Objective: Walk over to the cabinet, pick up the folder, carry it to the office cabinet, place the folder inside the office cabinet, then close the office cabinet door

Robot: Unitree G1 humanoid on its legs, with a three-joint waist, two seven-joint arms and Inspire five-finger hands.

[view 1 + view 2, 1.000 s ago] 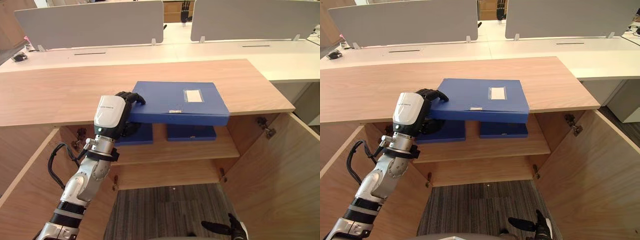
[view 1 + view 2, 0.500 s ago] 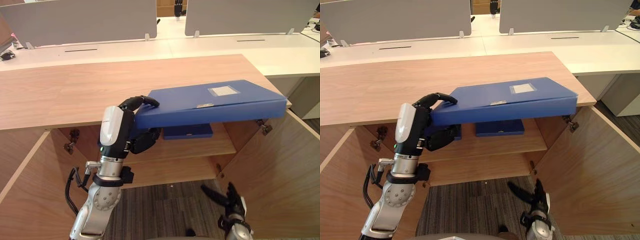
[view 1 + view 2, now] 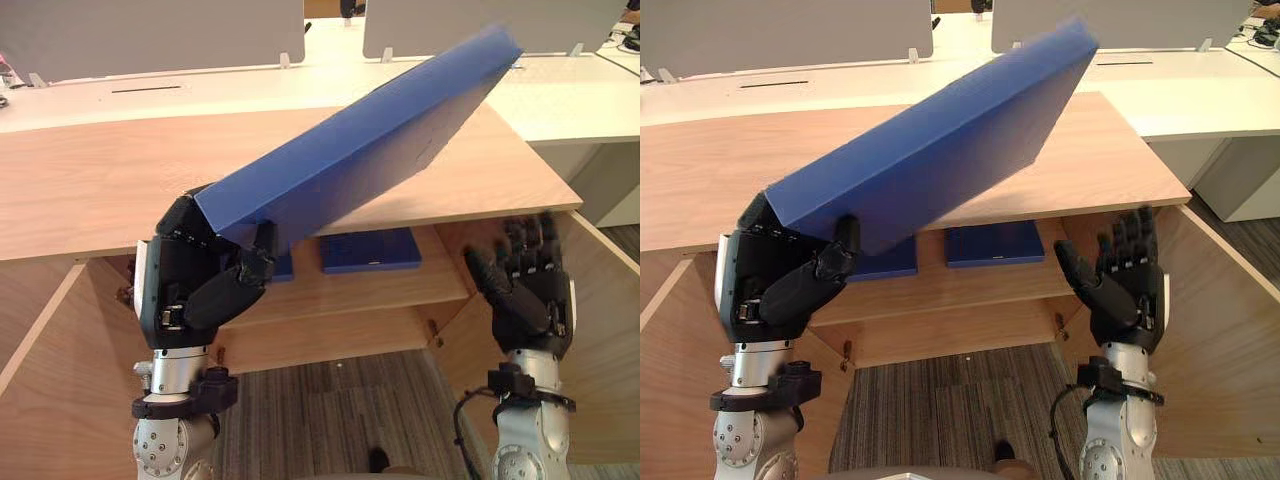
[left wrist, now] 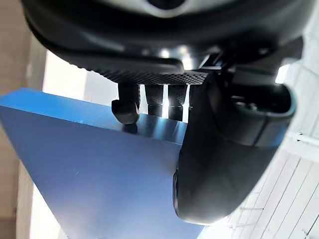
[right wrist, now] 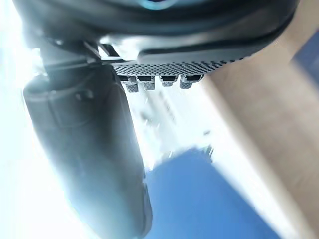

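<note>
Folder now lifted off cabinet, far end tilted up toward 2 o'clock, pinched by left hand fingers. Right hand raised, fingers spread. Pickup judged done.

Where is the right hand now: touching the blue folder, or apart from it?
Apart. The left eye view shows the right hand open, with the cabinet top plainly between it and the folder.

The folder hides most of one shelf folder (a corner shows). It covers part of the cabinet top.
</note>
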